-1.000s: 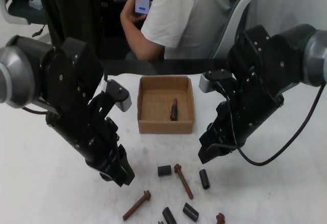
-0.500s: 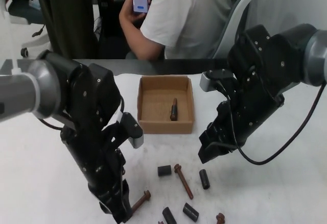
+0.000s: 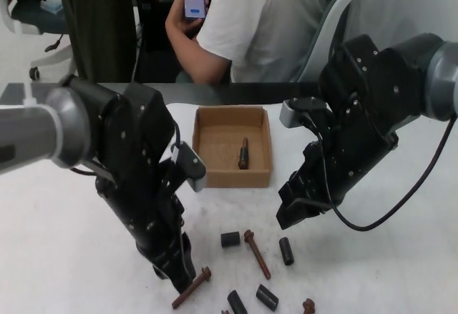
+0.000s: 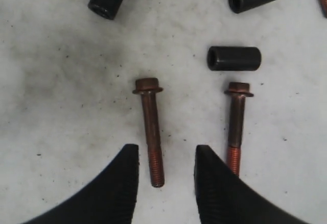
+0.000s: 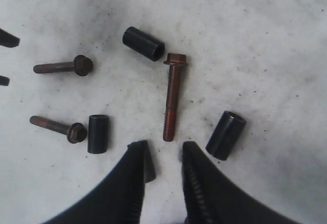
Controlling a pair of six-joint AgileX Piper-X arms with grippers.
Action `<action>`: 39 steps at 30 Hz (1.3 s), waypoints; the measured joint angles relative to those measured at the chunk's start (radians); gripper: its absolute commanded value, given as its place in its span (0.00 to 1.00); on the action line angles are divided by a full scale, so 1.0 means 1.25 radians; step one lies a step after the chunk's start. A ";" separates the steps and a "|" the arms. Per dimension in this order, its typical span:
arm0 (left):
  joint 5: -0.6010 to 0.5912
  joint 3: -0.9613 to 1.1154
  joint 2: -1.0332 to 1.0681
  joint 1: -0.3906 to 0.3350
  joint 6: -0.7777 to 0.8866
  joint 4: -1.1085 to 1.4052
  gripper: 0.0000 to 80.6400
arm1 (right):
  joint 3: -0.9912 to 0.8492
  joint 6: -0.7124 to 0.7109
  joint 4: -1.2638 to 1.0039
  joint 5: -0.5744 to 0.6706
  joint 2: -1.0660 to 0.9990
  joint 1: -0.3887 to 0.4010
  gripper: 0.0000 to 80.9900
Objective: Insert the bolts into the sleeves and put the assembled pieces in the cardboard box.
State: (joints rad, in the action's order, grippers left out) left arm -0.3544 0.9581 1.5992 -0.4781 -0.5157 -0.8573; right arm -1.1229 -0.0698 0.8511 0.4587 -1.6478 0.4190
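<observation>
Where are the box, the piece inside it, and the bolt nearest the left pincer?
box (image 3: 231, 179), high view, on its front wall.
piece (image 3: 243, 154), high view, on its middle.
bolt (image 4: 151, 127), left wrist view, on its shank.

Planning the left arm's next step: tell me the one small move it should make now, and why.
Probably lower the left gripper straight down and close on the bolt. Its fingers are open, the bolt's threaded end lies between them, flat on the bench, and the second bolt lies outside the fingers.
</observation>
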 measured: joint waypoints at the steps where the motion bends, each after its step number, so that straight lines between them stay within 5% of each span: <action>1: 0.014 0.000 0.011 0.000 -0.002 0.002 0.43 | 0.000 0.003 0.000 0.002 0.000 0.000 0.31; 9: 0.051 0.003 0.068 -0.016 -0.013 -0.023 0.43 | 0.000 0.007 0.000 0.008 0.000 0.000 0.31; 20: 0.097 0.002 0.068 -0.125 -0.017 0.000 0.43 | 0.000 0.007 0.000 0.008 0.000 0.000 0.31; 39: 0.198 0.002 0.068 -0.116 0.014 0.082 0.43 | 0.000 0.007 0.000 0.031 0.000 0.000 0.31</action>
State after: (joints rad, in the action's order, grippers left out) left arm -0.1072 0.9608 1.6843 -0.6236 -0.4979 -0.7548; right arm -1.1229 -0.0604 0.8511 0.4970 -1.6478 0.4190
